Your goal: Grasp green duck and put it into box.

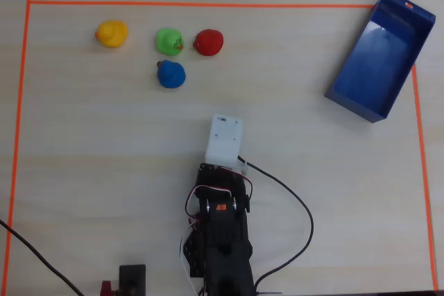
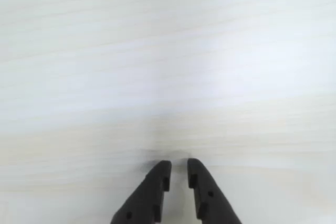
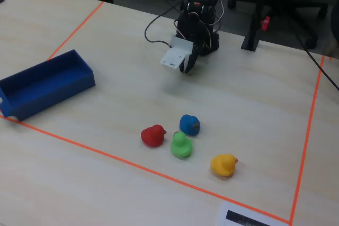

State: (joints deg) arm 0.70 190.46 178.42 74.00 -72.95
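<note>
The green duck (image 1: 168, 41) sits on the table at the back, a little left of centre, in the overhead view, between the yellow duck (image 1: 112, 33) and the red duck (image 1: 208, 42), with the blue duck (image 1: 171, 74) just in front of it. In the fixed view the green duck (image 3: 180, 145) is near the front. The box (image 1: 380, 55) is a deep-blue open tray at the far right, empty; it also shows in the fixed view (image 3: 46, 82). My gripper (image 2: 178, 166) hangs folded near the arm base (image 3: 185, 67), far from the ducks. Its jaws stand a narrow gap apart over bare table with nothing between them.
Orange tape (image 1: 208, 4) frames the work area. A white camera block (image 1: 224, 141) covers the gripper in the overhead view. Black cables (image 1: 298, 206) trail beside the arm base. A small black stand (image 3: 251, 38) and chairs are behind the arm.
</note>
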